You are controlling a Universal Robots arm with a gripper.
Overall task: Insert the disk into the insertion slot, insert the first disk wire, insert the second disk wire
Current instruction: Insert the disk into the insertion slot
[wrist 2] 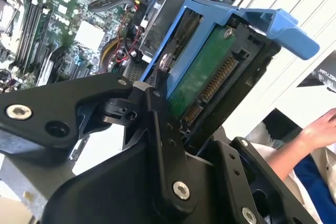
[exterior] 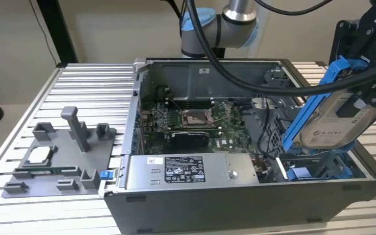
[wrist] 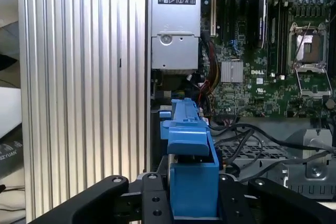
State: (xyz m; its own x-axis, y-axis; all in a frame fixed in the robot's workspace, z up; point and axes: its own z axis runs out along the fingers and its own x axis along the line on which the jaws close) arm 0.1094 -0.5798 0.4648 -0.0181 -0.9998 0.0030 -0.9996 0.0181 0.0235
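Printed label on power-supply box [exterior: 186,172]; printed label on disk [exterior: 337,123]; small print unreadable.

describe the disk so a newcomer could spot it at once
Find the open computer case on the slatted table. Above its end at the exterior view's right, the hand holds the disk, tilted. Unlike the grey power-supply box inside, it has a bright blue frame.

Much of the insertion slot [exterior: 305,172] behind the tilted disk [exterior: 336,123]

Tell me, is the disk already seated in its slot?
No, in the exterior view the gripper holds the disk tilted above the slot, not down between its blue rails.
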